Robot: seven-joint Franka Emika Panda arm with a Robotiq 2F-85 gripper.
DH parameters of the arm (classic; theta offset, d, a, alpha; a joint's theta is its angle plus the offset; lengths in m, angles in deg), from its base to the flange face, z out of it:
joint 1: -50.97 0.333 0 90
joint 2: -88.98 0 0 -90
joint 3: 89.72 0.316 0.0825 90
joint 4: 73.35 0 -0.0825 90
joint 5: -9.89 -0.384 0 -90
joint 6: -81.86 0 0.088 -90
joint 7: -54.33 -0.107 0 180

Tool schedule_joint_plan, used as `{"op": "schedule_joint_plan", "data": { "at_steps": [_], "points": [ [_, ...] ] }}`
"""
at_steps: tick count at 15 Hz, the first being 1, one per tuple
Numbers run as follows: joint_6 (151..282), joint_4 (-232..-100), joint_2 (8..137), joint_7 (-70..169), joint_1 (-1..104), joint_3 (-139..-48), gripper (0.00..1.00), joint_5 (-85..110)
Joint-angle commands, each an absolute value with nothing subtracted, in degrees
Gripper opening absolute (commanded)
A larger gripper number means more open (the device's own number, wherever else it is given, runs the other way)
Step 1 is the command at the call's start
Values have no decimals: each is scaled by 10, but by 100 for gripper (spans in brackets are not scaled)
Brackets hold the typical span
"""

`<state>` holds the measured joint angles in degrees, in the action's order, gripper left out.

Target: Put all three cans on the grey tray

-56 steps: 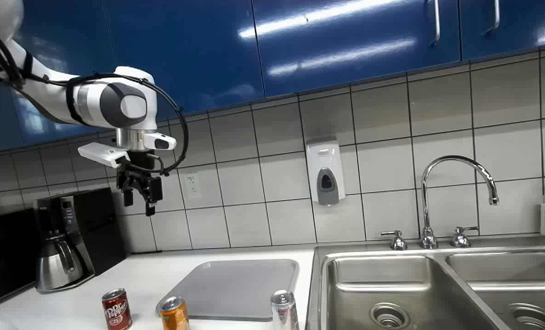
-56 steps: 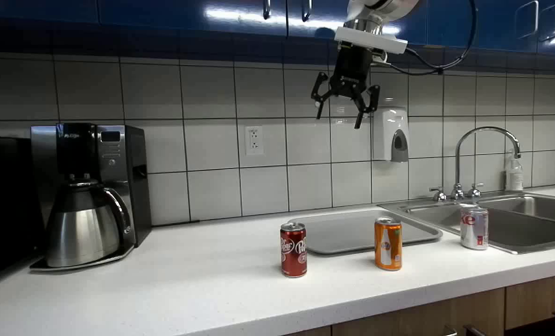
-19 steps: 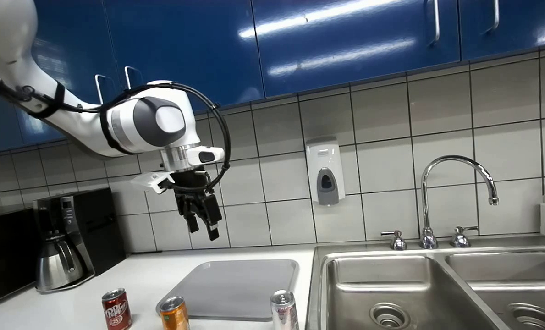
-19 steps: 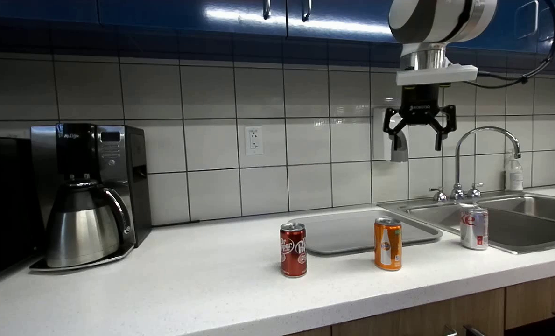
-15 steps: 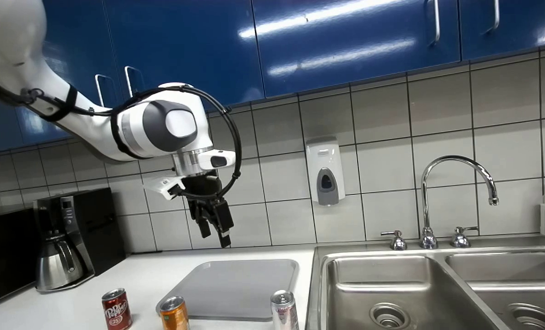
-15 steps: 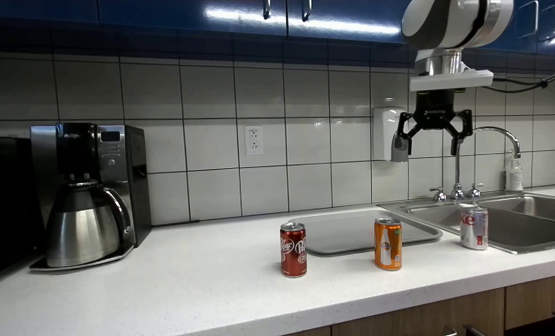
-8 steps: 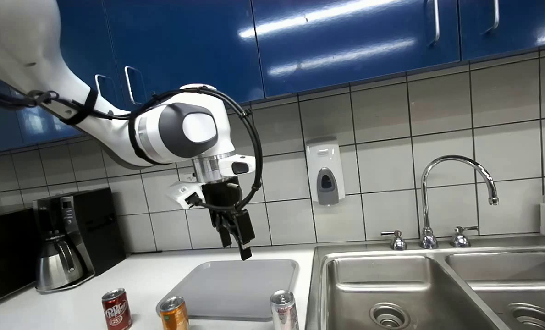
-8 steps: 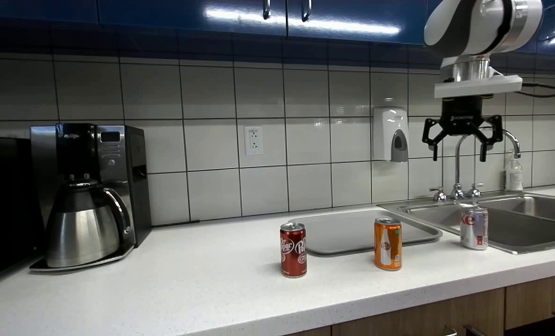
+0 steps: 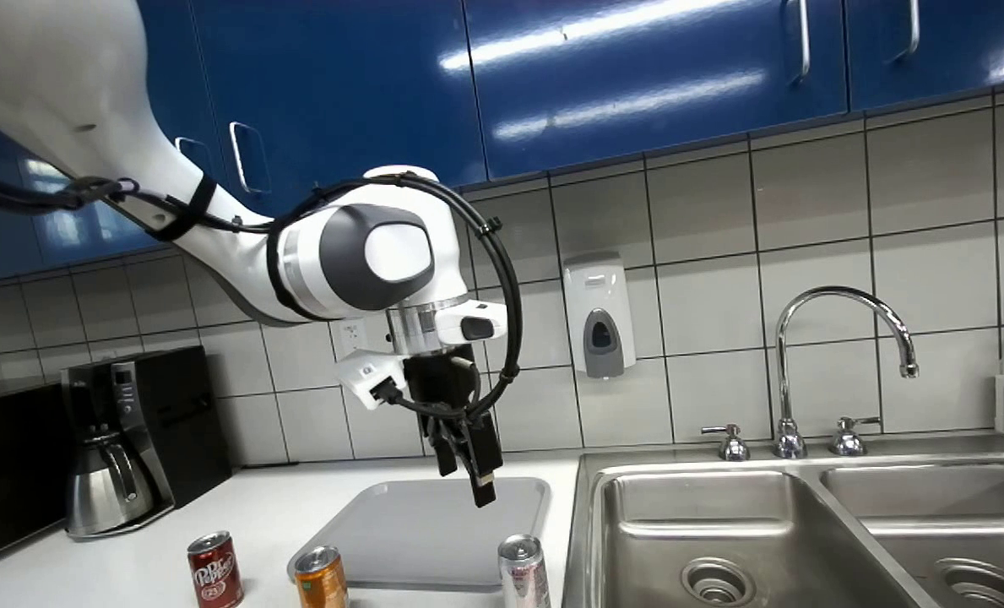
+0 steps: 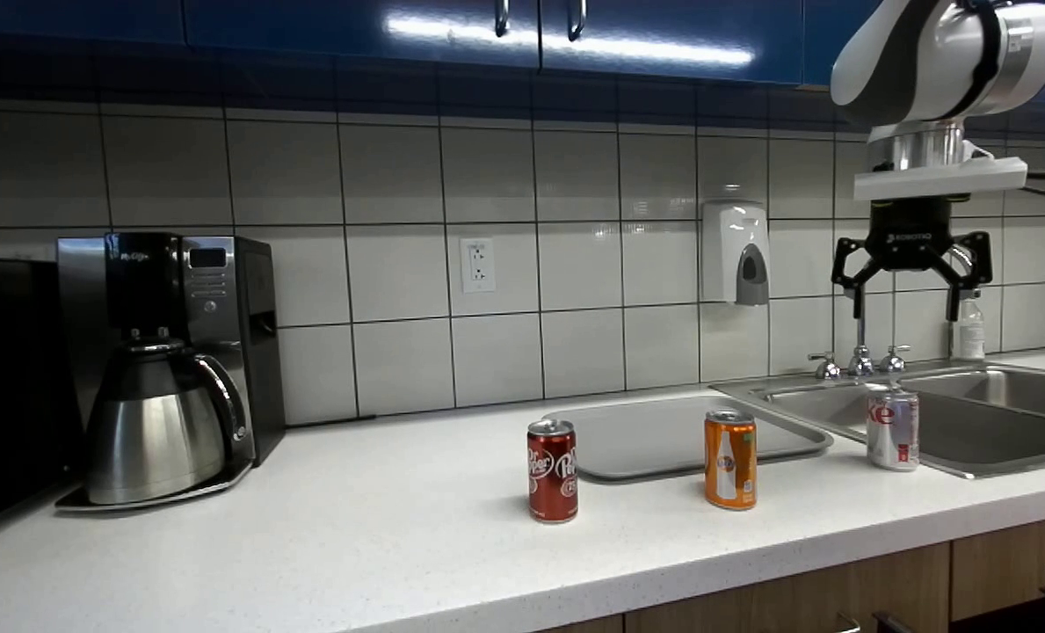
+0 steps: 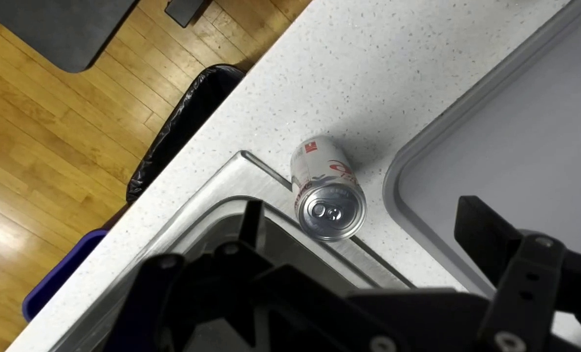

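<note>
My black two-fingered claw (image 10: 906, 309) hangs spread above a white speckled counter (image 10: 329, 554)

The counter fills the lower left of both exterior views, backed by a pale tiled wall (image 10: 399, 264) with dark joints. Glossy blue cabinets (image 9: 620, 76) run along the top. At the left stands a black-and-steel coffee maker (image 10: 213, 325) with a rounded steel coffee pot (image 10: 157, 447); at the right, a two-basin stainless-steel sink (image 9: 704, 511) with a curved chrome faucet (image 9: 839, 291) at its back edge. My wrist view takes in a yellow-brown plank floor (image 11: 75, 146) on its left side.

The flat light-grey rectangular tray (image 9: 434, 532) with rounded corners lies at the lower middle of an exterior view. Upright on the counter, outside it, I see in an exterior view the dark red can with white lettering (image 10: 553, 479) below centre, the orange-gold can (image 10: 731, 462) to its right, and the silver-grey can with red lettering (image 10: 893, 431) at the lower right, just beside the sink.

My fingers (image 11: 485, 232) are parted; in the wrist view the silver-grey can shows mid-frame, apart from both of them.

Compared with the earliest frames, my white-and-grey arm (image 9: 231, 253) has carried the claw lower and further to the right in both exterior views; in an exterior view it now hangs at the right, above the silver-grey can in the frame. The cans and tray have kept their places.
</note>
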<state>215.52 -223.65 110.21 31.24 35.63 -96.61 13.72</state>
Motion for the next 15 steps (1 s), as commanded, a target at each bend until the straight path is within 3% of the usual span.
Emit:
{"op": "schedule_joint_plan", "data": {
  "at_steps": [1,15],
  "points": [
    [2198,-2237,1070,326,345,-972,100,145],
    [2280,-2206,943,325,362,-979,100,142]
  ]
}}
